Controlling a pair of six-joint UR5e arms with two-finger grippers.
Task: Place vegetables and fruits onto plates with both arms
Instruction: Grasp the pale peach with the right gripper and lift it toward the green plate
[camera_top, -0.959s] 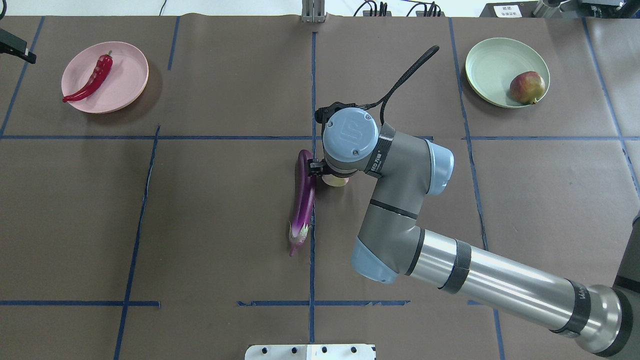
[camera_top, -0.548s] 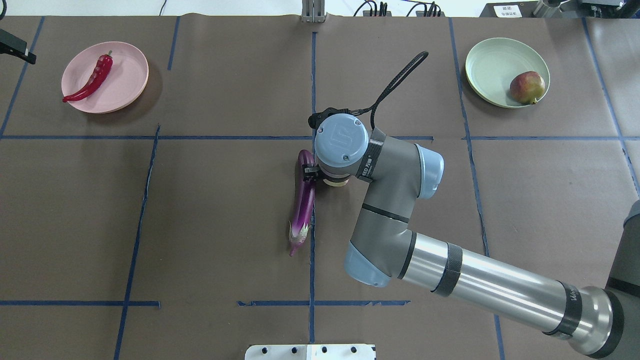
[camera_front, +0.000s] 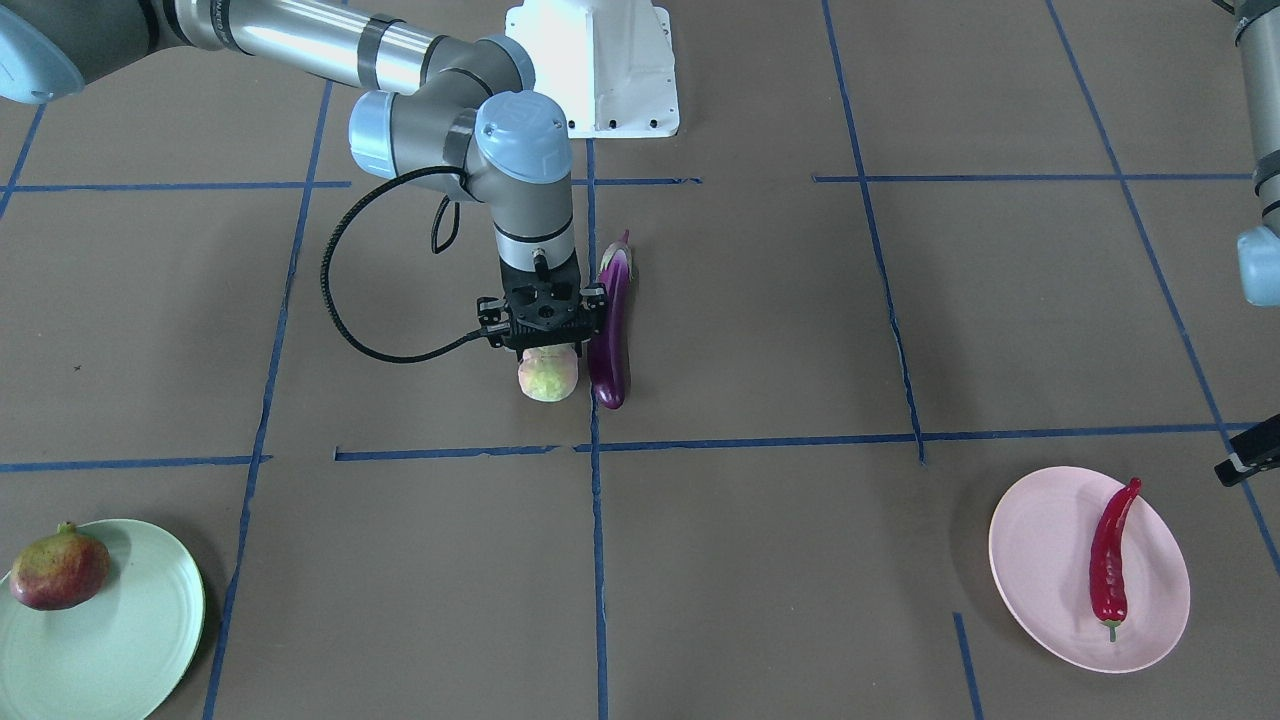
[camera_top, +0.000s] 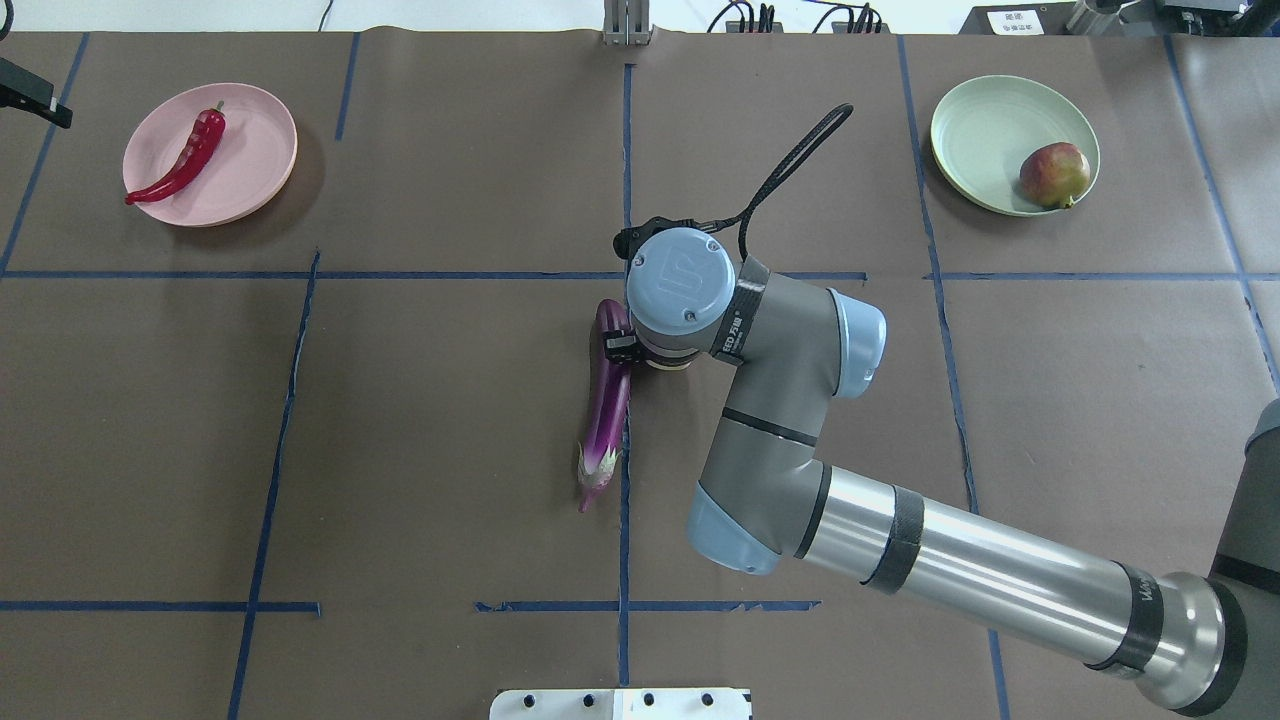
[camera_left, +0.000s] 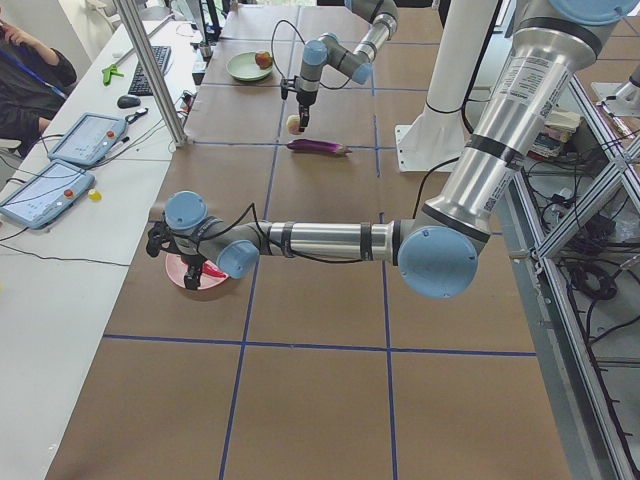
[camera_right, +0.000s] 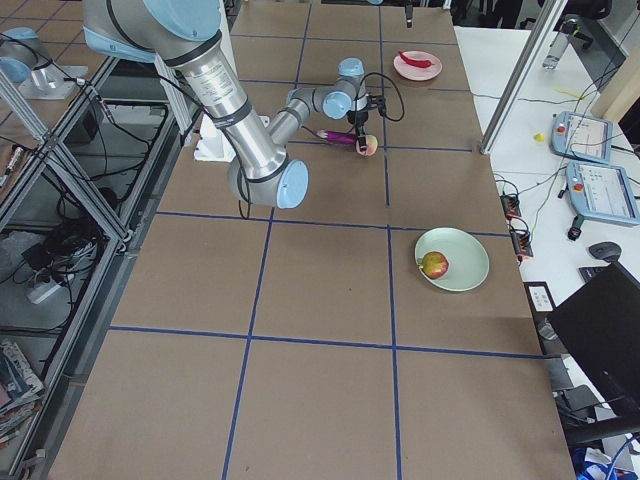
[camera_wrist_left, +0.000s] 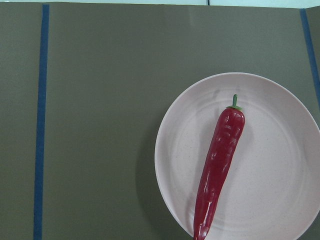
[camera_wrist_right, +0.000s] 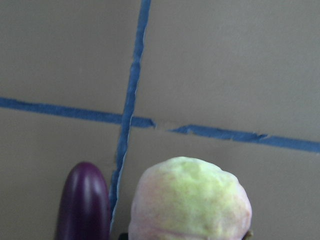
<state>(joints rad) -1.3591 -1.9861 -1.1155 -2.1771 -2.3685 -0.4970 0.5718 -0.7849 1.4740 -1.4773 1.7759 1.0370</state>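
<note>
the peach (camera_front: 547, 381) looks mid-pick, right claw (camera_front: 544, 349) down over it, grip unclear; next, i'd guess, lifting to the green plate (camera_front: 115, 640).

Tight at centre frame: the eggplant (camera_front: 612, 330) lies just right of the peach (camera_front: 548, 376), only a sliver between them. Left of the peach, open table (camera_front: 400, 560). Lower left, the green plate (camera_front: 130, 640) is free beyond the red fruit (camera_front: 58, 570) at its rim. Lower right, the chili (camera_front: 1110, 550) splits the pink plate (camera_front: 1040, 570).
</note>
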